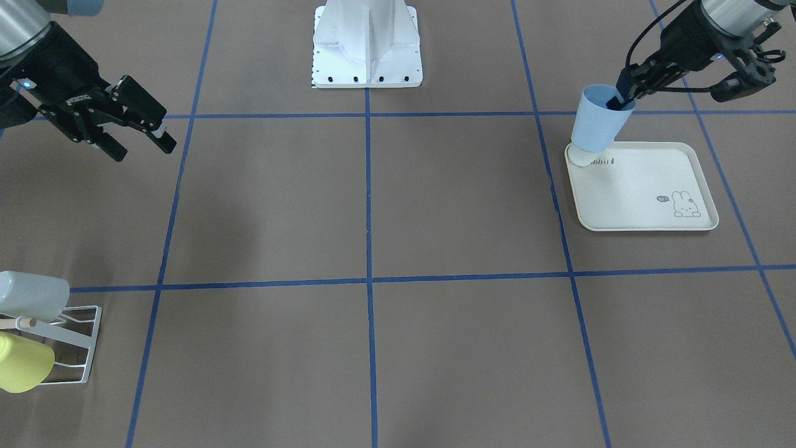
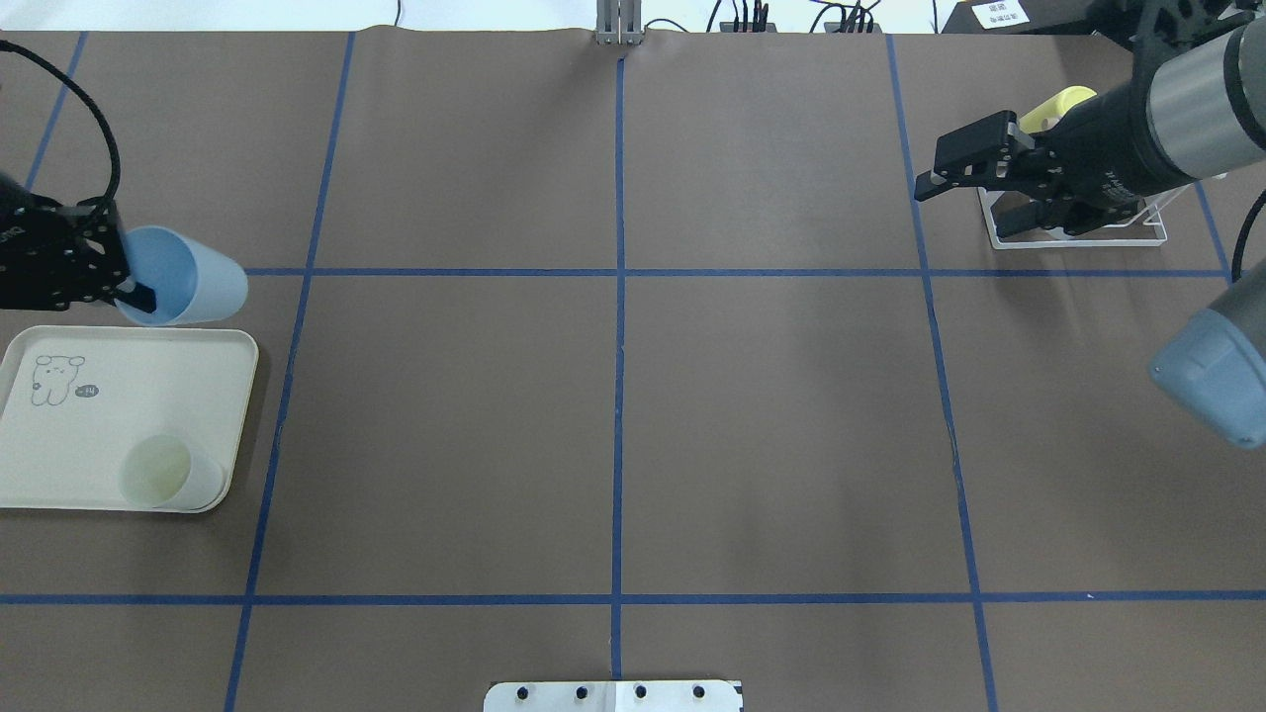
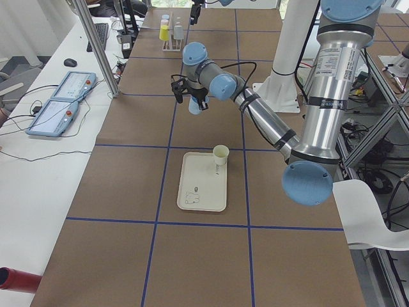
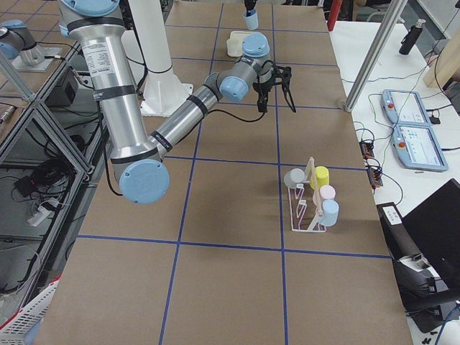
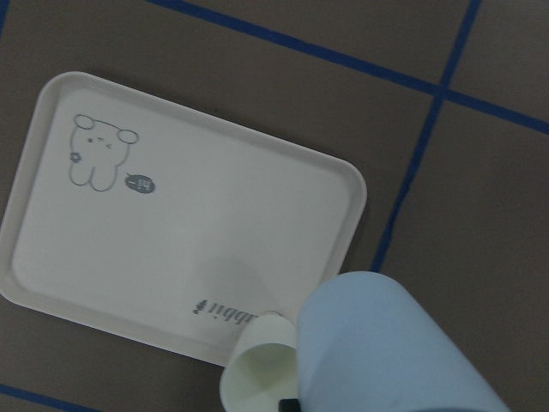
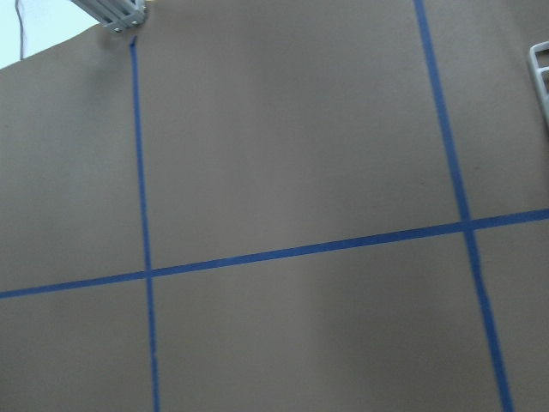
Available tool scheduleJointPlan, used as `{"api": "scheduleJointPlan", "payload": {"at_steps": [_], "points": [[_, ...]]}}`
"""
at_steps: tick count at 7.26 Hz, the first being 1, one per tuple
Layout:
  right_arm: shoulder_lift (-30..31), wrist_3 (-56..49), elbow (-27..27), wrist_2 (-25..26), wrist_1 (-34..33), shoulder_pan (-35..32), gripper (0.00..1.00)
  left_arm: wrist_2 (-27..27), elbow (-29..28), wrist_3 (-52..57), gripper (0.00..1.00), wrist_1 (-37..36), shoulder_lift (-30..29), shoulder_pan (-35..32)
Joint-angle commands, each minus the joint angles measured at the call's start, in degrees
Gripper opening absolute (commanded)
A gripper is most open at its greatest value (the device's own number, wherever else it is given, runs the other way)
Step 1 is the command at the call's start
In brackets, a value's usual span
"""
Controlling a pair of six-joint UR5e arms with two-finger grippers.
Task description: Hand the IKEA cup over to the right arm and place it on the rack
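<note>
The IKEA cup (image 1: 596, 124) is light blue and hangs tilted above the far corner of the cream tray (image 1: 647, 186). My left gripper (image 1: 624, 98) is shut on its rim, one finger inside the mouth. The overhead view shows the cup (image 2: 193, 289) on its side at my left gripper (image 2: 131, 295), and the left wrist view has the cup (image 5: 386, 352) at the bottom edge. The right arm's gripper (image 1: 142, 142) is open and holds nothing, hovering far across the table. From overhead, that gripper (image 2: 940, 168) sits just in front of the white wire rack (image 2: 1078, 240).
A cream cup (image 2: 168, 473) stands on the rabbit-print tray (image 2: 119, 396), below the held cup. The rack (image 1: 93, 336) carries a grey cup (image 1: 31, 295) and a yellow cup (image 1: 22, 367); the right side view shows several cups on it (image 4: 305, 215). The robot base (image 1: 367, 50) is at mid-table edge.
</note>
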State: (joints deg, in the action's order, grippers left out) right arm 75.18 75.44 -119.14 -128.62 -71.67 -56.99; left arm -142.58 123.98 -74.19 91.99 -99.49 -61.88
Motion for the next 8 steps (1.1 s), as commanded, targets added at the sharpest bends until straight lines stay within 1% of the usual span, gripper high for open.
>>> {"api": "scheduleJointPlan", "payload": {"at_steps": [1,2,3,4,5,6,7,8], "points": [[-0.4,14.4,0.4,0.0,13.6,2.6,0.98,-2.4,-4.9,-21.3,0.00,24.0,-3.4,3.0],[-0.4,20.1,1.2,0.0,21.2,3.0,0.98,-2.3,-6.4,-30.2,0.00,35.5,-3.7,6.2],[-0.4,24.9,2.1,0.0,28.9,3.5,0.98,-2.3,-8.8,-37.2,0.00,44.3,-5.7,7.3],[-0.5,27.0,3.3,0.1,35.4,4.2,0.98,-2.2,-9.9,-44.6,0.00,50.2,-7.9,9.0],[-0.5,27.1,4.0,0.3,40.7,4.4,0.98,-2.0,-10.2,-51.2,0.00,53.9,-10.6,9.6],[-0.6,27.3,4.0,0.3,43.5,4.9,0.98,-1.4,-10.3,-57.8,0.00,57.0,-13.2,10.3],[-1.4,29.1,4.1,1.7,47.4,5.7,0.98,3.8,-10.0,-63.2,0.00,62.0,-14.6,13.1],[-2.3,31.8,4.2,5.5,51.2,7.8,0.98,10.1,-10.2,-69.4,0.00,68.2,-14.6,16.0]]}}
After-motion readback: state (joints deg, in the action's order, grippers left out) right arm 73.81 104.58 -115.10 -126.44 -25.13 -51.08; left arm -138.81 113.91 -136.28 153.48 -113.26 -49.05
